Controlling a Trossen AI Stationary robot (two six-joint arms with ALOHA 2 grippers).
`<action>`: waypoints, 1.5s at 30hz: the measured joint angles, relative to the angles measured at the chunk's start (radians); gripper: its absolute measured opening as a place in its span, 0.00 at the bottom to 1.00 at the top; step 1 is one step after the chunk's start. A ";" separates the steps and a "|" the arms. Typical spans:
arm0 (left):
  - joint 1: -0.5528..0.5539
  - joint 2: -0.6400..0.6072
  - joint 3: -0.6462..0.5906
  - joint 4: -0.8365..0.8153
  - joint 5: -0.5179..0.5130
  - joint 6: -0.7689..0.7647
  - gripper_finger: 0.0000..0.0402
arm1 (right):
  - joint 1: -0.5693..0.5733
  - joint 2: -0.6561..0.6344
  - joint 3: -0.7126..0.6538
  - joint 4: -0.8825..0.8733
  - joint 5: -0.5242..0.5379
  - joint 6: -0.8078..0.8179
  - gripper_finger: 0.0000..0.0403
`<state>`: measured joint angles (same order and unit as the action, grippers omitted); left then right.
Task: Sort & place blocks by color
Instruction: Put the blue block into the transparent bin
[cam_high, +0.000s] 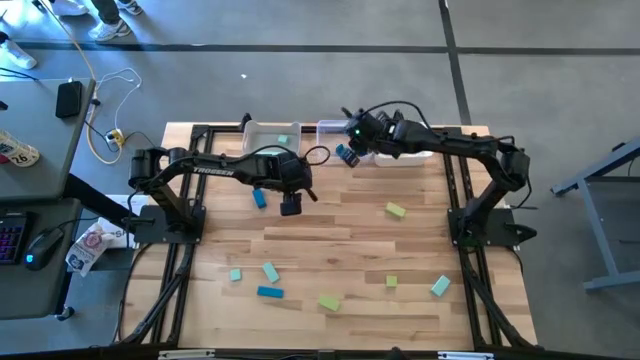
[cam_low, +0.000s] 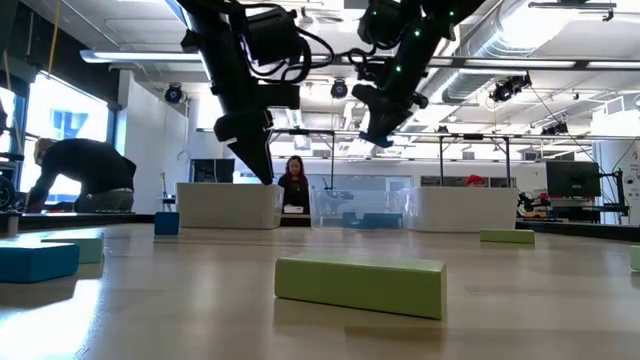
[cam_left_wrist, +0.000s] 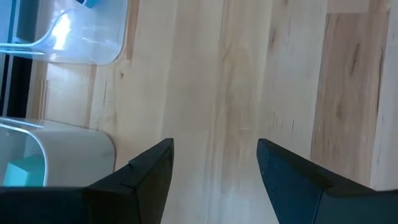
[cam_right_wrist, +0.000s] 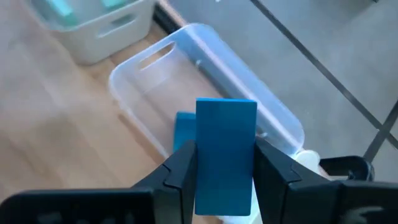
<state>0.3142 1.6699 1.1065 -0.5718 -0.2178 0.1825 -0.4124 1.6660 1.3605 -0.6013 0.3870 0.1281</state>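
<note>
My right gripper (cam_high: 347, 156) (cam_right_wrist: 225, 168) is shut on a darker blue block (cam_right_wrist: 225, 149), up in the air by the near side of the middle translucent bin (cam_right_wrist: 205, 56). Another blue block (cam_right_wrist: 184, 132) lies in that bin. Pale teal blocks (cam_right_wrist: 59, 7) lie in the left bin (cam_high: 268, 133). My left gripper (cam_high: 291, 208) (cam_left_wrist: 214, 162) is open over bare wood, beside a blue block (cam_high: 259, 198) that lies flat on the table. Teal (cam_high: 270, 271), blue (cam_high: 270, 292) and yellow-green (cam_high: 329, 301) blocks lie scattered toward the near edge. My right gripper pinches the blue block between its two fingers, by its two opposite side faces (cam_right_wrist: 202, 163). The fingers come slanting down from the table's right. The block is lifted clear, and its far end (cam_right_wrist: 226, 109) sticks out past the fingertips.
A third bin (cam_low: 465, 208) stands at the far edge under my right arm. A yellow-green block (cam_high: 396, 210) lies right of centre, another (cam_high: 391, 282) and a teal one (cam_high: 441, 286) near the right front. The black frame rails (cam_high: 455, 190) run along both table sides. People show beyond the table.
</note>
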 joint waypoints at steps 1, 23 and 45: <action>0.000 0.000 0.000 0.000 0.000 0.000 0.54 | -0.010 0.002 0.000 0.009 -0.004 -0.003 0.24; -0.003 0.000 0.000 -0.008 0.060 -0.024 0.54 | -0.130 0.158 -0.001 0.097 -0.196 0.002 0.24; -0.133 0.000 -0.040 -0.223 0.086 -0.102 0.54 | -0.189 0.243 -0.001 0.083 -0.285 -0.025 0.39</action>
<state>0.1811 1.6699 1.0662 -0.7948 -0.1313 0.0809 -0.6018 1.9087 1.3594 -0.5187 0.1022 0.1034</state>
